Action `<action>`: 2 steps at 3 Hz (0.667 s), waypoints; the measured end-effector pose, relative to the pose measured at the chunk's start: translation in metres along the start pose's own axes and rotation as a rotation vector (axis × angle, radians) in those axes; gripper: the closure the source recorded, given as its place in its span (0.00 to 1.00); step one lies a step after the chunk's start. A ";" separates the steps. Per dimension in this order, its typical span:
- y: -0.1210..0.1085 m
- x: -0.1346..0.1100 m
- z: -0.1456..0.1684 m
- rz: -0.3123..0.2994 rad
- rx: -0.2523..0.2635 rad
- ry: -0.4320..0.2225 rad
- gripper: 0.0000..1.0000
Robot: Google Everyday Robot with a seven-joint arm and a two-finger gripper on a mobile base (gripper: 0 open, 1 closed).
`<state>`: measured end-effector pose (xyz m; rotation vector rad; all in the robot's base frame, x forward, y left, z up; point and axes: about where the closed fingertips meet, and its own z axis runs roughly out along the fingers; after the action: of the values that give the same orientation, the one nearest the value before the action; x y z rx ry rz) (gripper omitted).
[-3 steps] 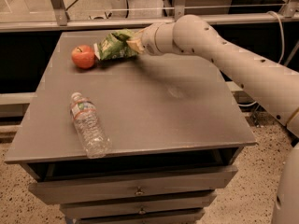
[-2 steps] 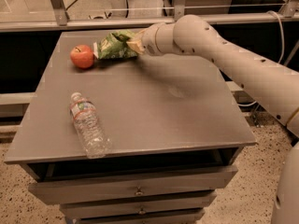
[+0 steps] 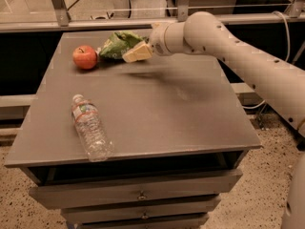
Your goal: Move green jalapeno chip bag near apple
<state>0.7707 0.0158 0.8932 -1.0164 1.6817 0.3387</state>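
Observation:
The green jalapeno chip bag (image 3: 116,44) lies at the far left of the grey table (image 3: 157,113), its left end close to the red apple (image 3: 85,57). A small gap shows between bag and apple. My gripper (image 3: 137,52) reaches in from the right and sits at the bag's right end, touching or overlapping it. The white arm stretches back to the right edge of the view.
A clear plastic water bottle (image 3: 90,127) lies on its side at the front left of the table. Drawers (image 3: 138,194) sit under the tabletop. A metal rail (image 3: 143,22) runs behind the table's far edge.
The gripper has opened fully at the bag's right end. The bag and apple stay in about the same place.

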 end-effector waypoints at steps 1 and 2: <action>-0.018 -0.003 -0.024 0.037 -0.001 0.005 0.00; -0.075 0.002 -0.090 0.101 0.017 0.019 0.00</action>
<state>0.7693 -0.0897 0.9444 -0.9271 1.7541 0.3813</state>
